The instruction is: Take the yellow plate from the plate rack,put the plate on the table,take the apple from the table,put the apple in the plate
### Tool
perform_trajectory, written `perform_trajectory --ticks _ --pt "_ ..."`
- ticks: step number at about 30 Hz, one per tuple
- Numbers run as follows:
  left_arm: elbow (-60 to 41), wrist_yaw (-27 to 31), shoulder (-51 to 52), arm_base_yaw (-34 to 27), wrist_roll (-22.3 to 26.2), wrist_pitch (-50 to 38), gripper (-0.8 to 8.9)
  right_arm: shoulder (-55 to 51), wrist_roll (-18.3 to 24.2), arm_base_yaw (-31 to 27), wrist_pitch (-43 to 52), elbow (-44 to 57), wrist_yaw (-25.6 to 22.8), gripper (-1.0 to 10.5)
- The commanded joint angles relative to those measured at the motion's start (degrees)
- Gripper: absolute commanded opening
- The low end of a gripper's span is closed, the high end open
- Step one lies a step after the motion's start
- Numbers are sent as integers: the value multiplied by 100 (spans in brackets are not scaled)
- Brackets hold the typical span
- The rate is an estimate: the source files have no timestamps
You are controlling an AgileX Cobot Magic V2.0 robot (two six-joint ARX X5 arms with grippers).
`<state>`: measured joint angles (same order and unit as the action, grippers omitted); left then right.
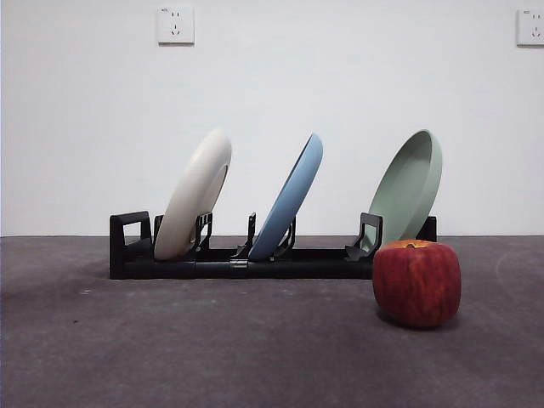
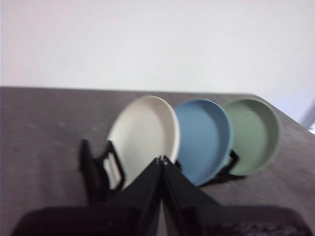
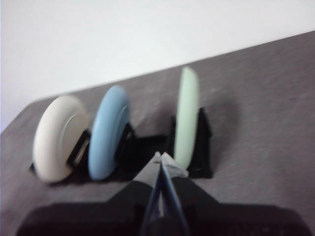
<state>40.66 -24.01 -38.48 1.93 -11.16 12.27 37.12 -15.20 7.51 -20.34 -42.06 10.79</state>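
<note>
The cream yellow plate [image 1: 195, 197] leans in the left slot of the black plate rack [image 1: 255, 259]; it also shows in the left wrist view [image 2: 142, 132] and the right wrist view [image 3: 56, 137]. The red apple [image 1: 416, 282] stands on the dark grey table [image 1: 212, 340] in front of the rack's right end. My left gripper [image 2: 161, 158] is shut and empty, held away from the rack and pointing at the yellow plate. My right gripper [image 3: 160, 156] is shut and empty, also held off from the rack. Neither arm shows in the front view.
A light blue plate [image 1: 293, 197] leans in the middle slot and a pale green plate [image 1: 412, 187] in the right slot. A white wall with two sockets [image 1: 175, 25] stands behind the table.
</note>
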Motion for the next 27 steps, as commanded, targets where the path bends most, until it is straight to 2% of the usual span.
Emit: perform_trajectory --ticks 1,5,7,10,12,22,27 --pt "317 -391 -584 -15 57 42 -5 448 345 4 -245 -417 365 1" --pt "855 -955 -1473 2 15 199 0 1075 485 7 -538 -946 990 8" --pt "1134 -992 -1871 37 7 400 9 1320 483 7 -579 -1117 1233 57" --pt "1574 -999 -2479 162 22 625 123 1611 474 17 -581 -1298 1335 233" --pt "1867 -997 -2861 267 22 715 211 1746 455 22 -586 -1366 1335 295" --pt "3449 -846 -4511 931 26 1158 222 1956 457 83 -581 -1392 1327 285" --pt "4295 -127 -5335 1241 101 1530 221 1963 459 83 -581 -1392 1322 285"
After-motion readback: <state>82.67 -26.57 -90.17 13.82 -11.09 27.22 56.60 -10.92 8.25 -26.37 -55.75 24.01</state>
